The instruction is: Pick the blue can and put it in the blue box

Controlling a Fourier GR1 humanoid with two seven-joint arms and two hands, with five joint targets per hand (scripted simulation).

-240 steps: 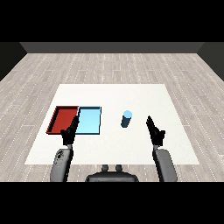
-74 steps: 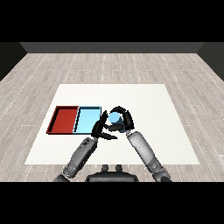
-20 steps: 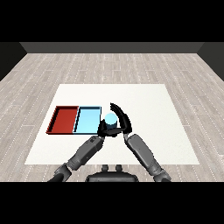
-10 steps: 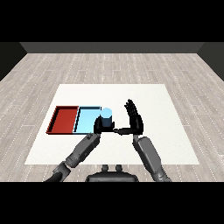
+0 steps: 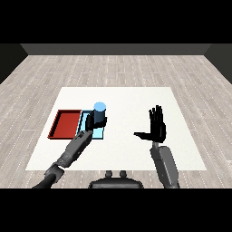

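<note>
Here, in the head view, your left hand (image 5: 96,122) has its fingers curled round the blue can (image 5: 99,113), which stands upright with its long axis vertical. The can sits in that grasp over the right part of the light blue tray (image 5: 86,118); whether its base touches the tray floor cannot be told from this angle. The red tray (image 5: 65,123) lies just beside the blue one, on its left, and takes no part in the step. Your right hand (image 5: 156,127) is raised well apart to the right over the white worktop (image 5: 136,97), palm forward, fingers straight and spread, thumb pointing toward the can; it holds nothing.

The relation that governs the coming move is simple: the can is already inside the left hand's fingers and already above its target tray, so the left hand is the working one and only a short descent and a release appear to remain. Judged so, the task is close to done.

Compared with half a second ago, the can and left hand have shifted a little further left over the blue tray, and the right hand has drawn further away. A second ago both hands were together at the can.
</note>
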